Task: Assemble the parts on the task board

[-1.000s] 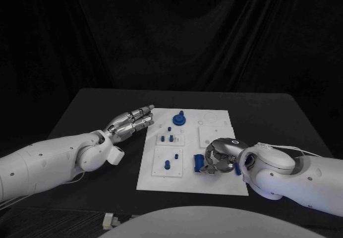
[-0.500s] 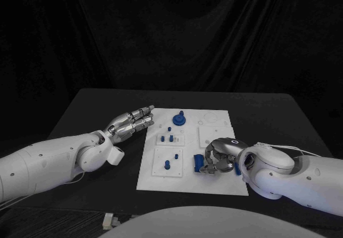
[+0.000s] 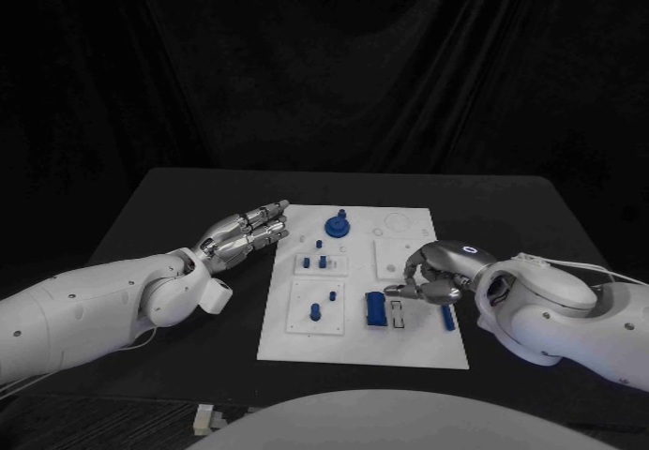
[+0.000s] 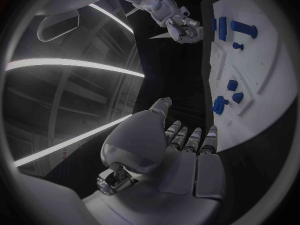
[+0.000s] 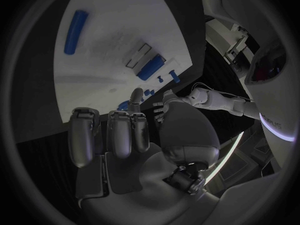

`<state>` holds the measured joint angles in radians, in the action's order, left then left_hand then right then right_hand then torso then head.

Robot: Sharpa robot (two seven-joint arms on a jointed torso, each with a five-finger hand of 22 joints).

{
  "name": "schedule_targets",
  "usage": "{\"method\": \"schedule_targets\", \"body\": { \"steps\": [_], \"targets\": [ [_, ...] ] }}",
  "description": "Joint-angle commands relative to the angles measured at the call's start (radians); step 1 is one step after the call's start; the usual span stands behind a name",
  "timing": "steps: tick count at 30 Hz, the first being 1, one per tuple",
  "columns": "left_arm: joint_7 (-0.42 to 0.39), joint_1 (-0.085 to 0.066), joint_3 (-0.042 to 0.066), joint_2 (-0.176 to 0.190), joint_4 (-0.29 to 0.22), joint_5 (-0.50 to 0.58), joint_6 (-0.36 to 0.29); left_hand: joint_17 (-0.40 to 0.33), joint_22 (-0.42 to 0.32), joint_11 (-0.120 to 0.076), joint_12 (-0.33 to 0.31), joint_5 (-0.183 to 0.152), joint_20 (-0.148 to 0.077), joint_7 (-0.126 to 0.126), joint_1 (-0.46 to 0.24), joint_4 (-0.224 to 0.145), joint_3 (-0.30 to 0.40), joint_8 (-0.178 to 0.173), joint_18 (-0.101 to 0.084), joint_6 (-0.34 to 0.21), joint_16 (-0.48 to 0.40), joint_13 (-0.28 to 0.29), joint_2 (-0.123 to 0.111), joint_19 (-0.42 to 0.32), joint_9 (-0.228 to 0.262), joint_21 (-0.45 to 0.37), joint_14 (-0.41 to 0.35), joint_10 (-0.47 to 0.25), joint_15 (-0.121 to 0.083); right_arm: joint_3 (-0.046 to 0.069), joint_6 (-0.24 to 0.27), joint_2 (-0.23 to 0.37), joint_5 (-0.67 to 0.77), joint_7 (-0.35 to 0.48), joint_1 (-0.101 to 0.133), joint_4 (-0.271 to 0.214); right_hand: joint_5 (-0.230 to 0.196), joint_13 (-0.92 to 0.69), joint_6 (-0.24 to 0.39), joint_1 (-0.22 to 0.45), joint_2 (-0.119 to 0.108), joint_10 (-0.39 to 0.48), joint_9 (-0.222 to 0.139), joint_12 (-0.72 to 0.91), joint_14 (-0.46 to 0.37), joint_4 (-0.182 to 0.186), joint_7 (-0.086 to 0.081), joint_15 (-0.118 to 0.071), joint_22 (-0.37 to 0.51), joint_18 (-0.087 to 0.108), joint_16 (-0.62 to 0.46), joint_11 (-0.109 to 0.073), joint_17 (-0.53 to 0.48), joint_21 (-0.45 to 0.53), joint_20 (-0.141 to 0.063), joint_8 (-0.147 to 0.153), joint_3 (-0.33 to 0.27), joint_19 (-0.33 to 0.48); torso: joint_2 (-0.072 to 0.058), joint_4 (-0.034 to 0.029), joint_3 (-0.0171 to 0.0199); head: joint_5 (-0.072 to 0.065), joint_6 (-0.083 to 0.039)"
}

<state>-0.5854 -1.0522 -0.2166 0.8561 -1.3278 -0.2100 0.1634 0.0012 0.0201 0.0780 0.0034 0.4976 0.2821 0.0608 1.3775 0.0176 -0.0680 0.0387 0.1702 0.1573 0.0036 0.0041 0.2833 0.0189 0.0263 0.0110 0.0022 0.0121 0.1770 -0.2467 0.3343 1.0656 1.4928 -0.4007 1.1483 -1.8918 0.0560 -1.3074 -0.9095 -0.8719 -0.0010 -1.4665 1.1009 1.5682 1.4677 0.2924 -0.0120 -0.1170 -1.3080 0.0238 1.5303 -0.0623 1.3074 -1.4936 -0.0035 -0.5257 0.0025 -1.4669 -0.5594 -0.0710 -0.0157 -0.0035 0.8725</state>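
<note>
Right hand (image 3: 430,277) hangs over the right side of the task board (image 3: 406,352), fingers curled inward; we see nothing in its grasp in the head or right wrist view, so we read it as closed on nothing. Left hand (image 3: 248,232) sits just off the board's left edge above the surface (image 3: 162,206), fingers straight and together, palm empty. Parts are small blue pieces against the white plate: a round knobbed piece (image 3: 339,224) at the far end, small pegs (image 3: 319,260) mid-left, a peg (image 3: 315,309) in the near-left panel, a rectangular block (image 3: 375,309) lying next to an empty slot beside the right hand, and a slim bar (image 3: 447,317) lying flat near the right edge. Our judgement: these look like rigid, light plastic, smooth enough to slip in metal fingers. We'd pinch the bar across its narrow sides at mid-length, and take pegs near the top. The bar looks like the likely next pick, being loose and closest to the right hand.
</note>
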Motion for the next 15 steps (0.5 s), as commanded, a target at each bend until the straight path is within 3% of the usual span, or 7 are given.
{"method": "schedule_targets", "body": {
  "steps": [1, 2, 3, 4, 6, 8, 15],
  "targets": [
    [-0.019, 0.001, 0.001, 0.001, -0.005, 0.002, -0.001, 0.000, 0.002, 0.008, 0.002, 0.004, 0.008, 0.004, -0.004, -0.002, 0.007, 0.004, 0.007, 0.007, -0.002, 0.001, -0.001, 0.002, 0.001, 0.007, -0.001, 0.001, 0.008, 0.000, -0.007, 0.028, -0.085, -0.031, 0.025, -0.006, 0.100, -0.263, -0.022, -0.002, 0.041, -0.104, -0.059, 0.003, 0.083, -0.011, -0.005, 0.009, -0.234, -0.002, 0.005, 0.010, 0.151, 0.001, 0.006, 0.054, 0.006, -0.063, 0.000, -0.0006, -0.0007, -0.007, 0.000],
    [-0.021, 0.001, 0.001, 0.001, -0.006, 0.002, -0.003, 0.000, 0.002, 0.010, 0.002, -0.003, 0.008, 0.004, -0.009, 0.002, 0.005, 0.005, 0.007, 0.008, -0.002, 0.002, -0.003, 0.002, 0.001, 0.007, -0.001, 0.002, 0.007, -0.001, -0.023, 0.034, -0.087, -0.040, 0.030, -0.006, 0.286, -0.263, -0.032, -0.066, 0.040, -0.104, -0.098, 0.003, 0.083, -0.033, -0.004, 0.009, -0.235, -0.003, 0.005, 0.013, 0.151, 0.001, 0.006, 0.091, 0.037, -0.063, 0.000, -0.0008, -0.0009, -0.009, 0.000],
    [-0.023, 0.001, 0.001, 0.001, -0.005, 0.002, -0.004, 0.000, 0.002, 0.012, 0.002, -0.023, 0.007, 0.004, -0.035, 0.035, -0.013, 0.007, 0.007, 0.013, -0.002, 0.002, -0.005, 0.002, 0.002, 0.007, -0.001, 0.003, 0.004, -0.001, -0.045, 0.042, -0.089, -0.053, 0.035, -0.004, 0.412, -0.263, -0.051, -0.094, 0.030, -0.104, -0.141, 0.003, 0.082, -0.031, -0.008, 0.011, -0.234, -0.002, 0.004, 0.015, 0.148, 0.002, 0.008, 0.127, 0.054, -0.063, 0.000, -0.0006, -0.0009, -0.012, 0.000],
    [-0.025, 0.001, 0.001, 0.000, -0.004, 0.002, -0.005, 0.000, 0.002, 0.012, 0.002, -0.025, 0.007, 0.004, -0.038, 0.041, -0.017, 0.007, 0.008, 0.014, -0.002, 0.002, -0.006, 0.003, 0.002, 0.008, -0.001, 0.004, 0.003, -0.001, -0.083, 0.051, -0.092, -0.075, 0.042, 0.002, 0.426, -0.263, -0.095, -0.125, 0.007, -0.104, -0.221, 0.003, 0.081, -0.012, -0.015, 0.017, -0.233, -0.001, 0.002, 0.022, 0.143, 0.005, 0.015, 0.194, 0.073, -0.061, 0.000, -0.0011, -0.0010, -0.017, 0.000],
    [-0.026, 0.001, 0.001, 0.000, -0.003, 0.002, -0.006, 0.000, 0.001, 0.011, 0.002, -0.026, 0.007, 0.005, -0.038, 0.042, -0.017, 0.008, 0.008, 0.015, -0.002, 0.002, -0.006, 0.002, 0.002, 0.007, -0.001, 0.003, 0.003, -0.001, -0.111, 0.056, -0.094, -0.090, 0.046, 0.007, 0.415, -0.263, -0.096, -0.126, 0.005, -0.104, -0.228, 0.003, 0.081, -0.009, -0.017, 0.018, -0.233, -0.001, 0.002, 0.022, 0.142, 0.005, 0.016, 0.201, 0.073, -0.061, 0.000, -0.0016, -0.0009, -0.020, 0.000],
    [-0.026, 0.001, 0.001, 0.000, -0.001, 0.002, -0.005, 0.000, 0.001, 0.011, 0.002, -0.025, 0.007, 0.006, -0.038, 0.042, -0.017, 0.008, 0.008, 0.015, -0.002, 0.002, -0.005, 0.002, 0.002, 0.007, -0.001, 0.003, 0.002, -0.001, -0.165, 0.060, -0.096, -0.115, 0.052, 0.024, 0.416, -0.263, -0.119, -0.183, -0.022, -0.104, -0.260, 0.003, 0.080, -0.042, -0.015, 0.017, -0.232, -0.001, 0.000, 0.021, 0.137, 0.008, 0.016, 0.227, 0.091, -0.060, 0.001, -0.0009, -0.0010, -0.023, 0.000],
    [-0.023, 0.001, 0.001, -0.002, 0.000, 0.002, -0.003, 0.000, 0.002, 0.009, 0.002, -0.022, 0.006, 0.008, -0.036, 0.042, -0.016, 0.008, 0.008, 0.017, -0.002, 0.002, -0.005, 0.002, 0.002, 0.007, -0.001, 0.003, 0.002, -0.002, -0.253, 0.058, -0.098, -0.160, 0.056, 0.055, 0.498, -0.263, -0.143, -0.259, -0.054, -0.104, -0.278, 0.003, 0.081, -0.095, -0.008, 0.012, -0.234, -0.002, 0.000, 0.015, 0.138, 0.003, 0.013, 0.240, 0.125, -0.062, 0.003, -0.0030, -0.0032, -0.040, 0.000]
  ]
}}
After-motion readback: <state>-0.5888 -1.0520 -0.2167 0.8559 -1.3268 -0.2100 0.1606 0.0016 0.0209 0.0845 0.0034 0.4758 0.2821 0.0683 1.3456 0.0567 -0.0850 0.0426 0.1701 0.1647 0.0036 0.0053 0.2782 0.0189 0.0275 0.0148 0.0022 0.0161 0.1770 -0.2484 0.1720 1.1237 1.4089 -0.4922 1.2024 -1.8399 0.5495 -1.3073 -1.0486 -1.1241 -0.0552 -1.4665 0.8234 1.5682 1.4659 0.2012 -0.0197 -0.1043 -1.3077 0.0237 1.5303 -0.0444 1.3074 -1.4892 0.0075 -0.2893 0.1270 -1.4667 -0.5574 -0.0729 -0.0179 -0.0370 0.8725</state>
